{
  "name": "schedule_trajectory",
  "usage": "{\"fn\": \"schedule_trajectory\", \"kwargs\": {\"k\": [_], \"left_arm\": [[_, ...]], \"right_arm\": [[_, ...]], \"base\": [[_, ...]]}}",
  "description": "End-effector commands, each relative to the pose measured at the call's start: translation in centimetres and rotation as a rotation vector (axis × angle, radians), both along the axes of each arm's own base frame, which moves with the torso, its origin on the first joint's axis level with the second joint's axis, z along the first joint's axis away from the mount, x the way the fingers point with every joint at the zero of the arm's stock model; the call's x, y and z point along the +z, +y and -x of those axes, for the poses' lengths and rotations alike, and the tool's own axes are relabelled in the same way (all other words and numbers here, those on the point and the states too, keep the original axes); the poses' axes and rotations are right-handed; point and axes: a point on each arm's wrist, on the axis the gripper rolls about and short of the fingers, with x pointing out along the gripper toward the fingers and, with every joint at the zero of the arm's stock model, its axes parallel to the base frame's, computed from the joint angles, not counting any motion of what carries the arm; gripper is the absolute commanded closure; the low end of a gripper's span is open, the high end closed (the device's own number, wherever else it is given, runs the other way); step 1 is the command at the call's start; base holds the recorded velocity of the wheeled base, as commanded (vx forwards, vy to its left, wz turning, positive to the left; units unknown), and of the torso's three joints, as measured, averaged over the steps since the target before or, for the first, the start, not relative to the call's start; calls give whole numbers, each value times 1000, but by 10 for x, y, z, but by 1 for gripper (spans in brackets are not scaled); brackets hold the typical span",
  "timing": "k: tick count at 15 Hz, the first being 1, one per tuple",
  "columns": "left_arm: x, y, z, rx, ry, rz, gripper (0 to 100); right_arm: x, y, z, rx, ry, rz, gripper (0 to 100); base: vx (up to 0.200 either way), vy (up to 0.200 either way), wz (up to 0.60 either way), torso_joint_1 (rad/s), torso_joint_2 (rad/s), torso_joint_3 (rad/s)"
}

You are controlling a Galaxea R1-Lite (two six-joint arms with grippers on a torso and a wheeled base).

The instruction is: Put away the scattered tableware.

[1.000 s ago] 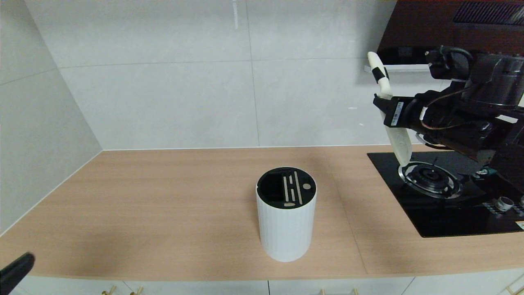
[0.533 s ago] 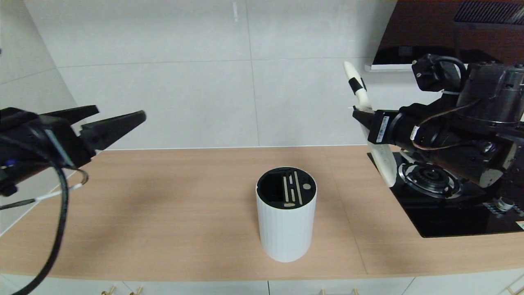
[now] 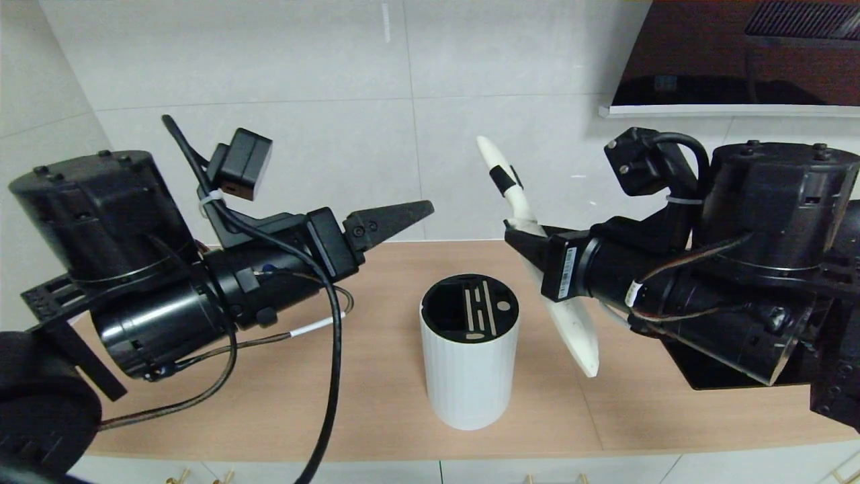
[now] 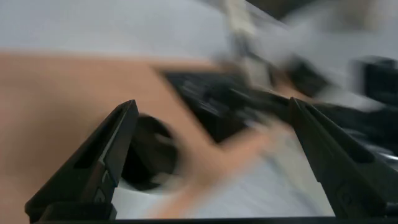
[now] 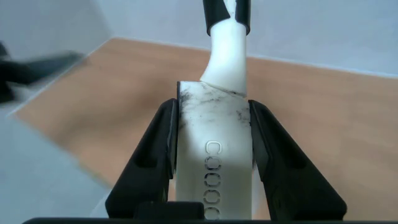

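My right hand [image 3: 531, 243] clenches the white utensil [image 3: 572, 326] mid-length, blade down just beside the holder [image 3: 470, 366], presumably for insertion. My left hand [image 3: 390, 220] is released and empty.

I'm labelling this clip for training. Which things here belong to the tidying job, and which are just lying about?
Part of the job:
- white utensil, held in the right gripper
- white holder with slots in its top, standing on the counter
- left gripper, fingers open

Just there:
- stove
- range hood
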Motion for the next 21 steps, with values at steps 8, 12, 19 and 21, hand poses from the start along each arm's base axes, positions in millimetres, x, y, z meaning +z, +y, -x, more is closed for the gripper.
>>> {"fn": "schedule_trajectory", "kwargs": {"k": [8,12,19,21], "left_arm": [[-20,-26,-10,-86,138,79,0],[-25,-32,-22,-27,170,91,0],[-30,-36,-28,-4,188,98,0],[-29,-35,-28,0,185,100,0]], "right_arm": [[-31,38,15,24,51,88,100],[-39,46,22,6,36,148,100],[-42,54,32,38,24,139,100],[-44,56,31,40,29,146,100]], "base": [[0,0,0,0,0,0],[0,0,0,0,0,0],[0,0,0,0,0,0],[0,0,0,0,0,0]]}}
